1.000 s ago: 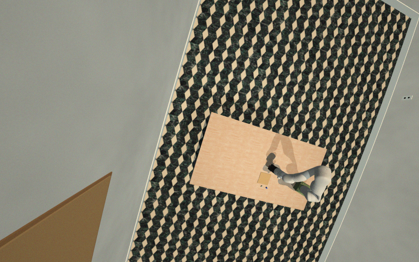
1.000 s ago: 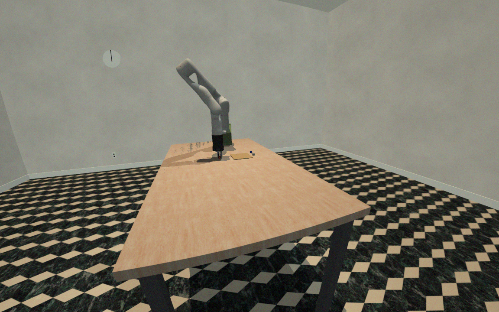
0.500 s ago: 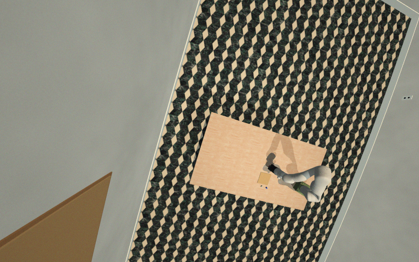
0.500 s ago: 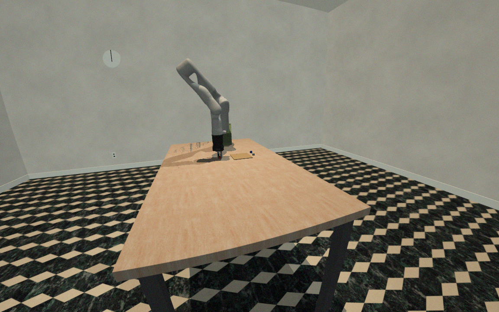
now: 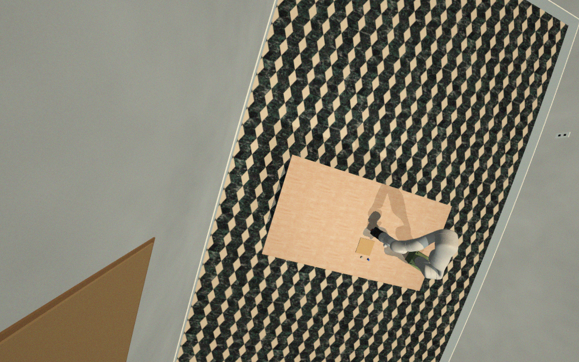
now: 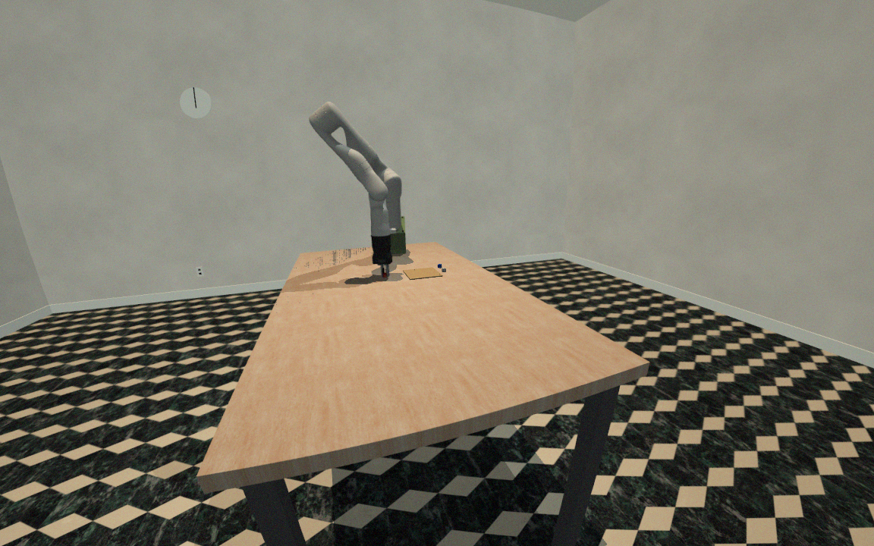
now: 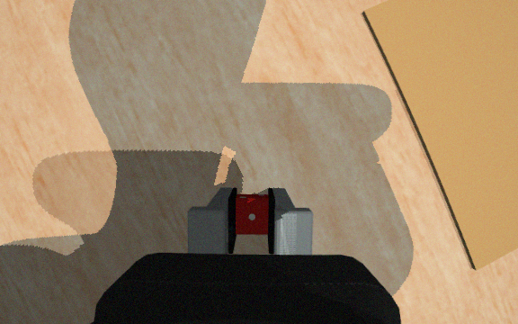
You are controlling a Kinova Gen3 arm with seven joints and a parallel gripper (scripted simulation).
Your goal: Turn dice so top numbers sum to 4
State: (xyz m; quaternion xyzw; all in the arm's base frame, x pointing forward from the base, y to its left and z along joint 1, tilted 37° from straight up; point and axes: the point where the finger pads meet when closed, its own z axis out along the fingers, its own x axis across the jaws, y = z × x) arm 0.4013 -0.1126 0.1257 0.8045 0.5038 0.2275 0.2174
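Note:
My gripper points down at the table beside the mat. It is shut on the red die, with one dark pad against each side. The red die's top face shows one pale pip. The tan mat lies flat, to the right of the gripper in the wrist view. Off its far side from the gripper lie a blue die and a greyish die, close together on the table. Their top numbers are too small to read. The hand hides the red die in the top view.
The wooden table carries everything. The arm's green base stands toward one end of it. The blue and greyish dice are near a long table edge. Shadows of the arm fall around the red die.

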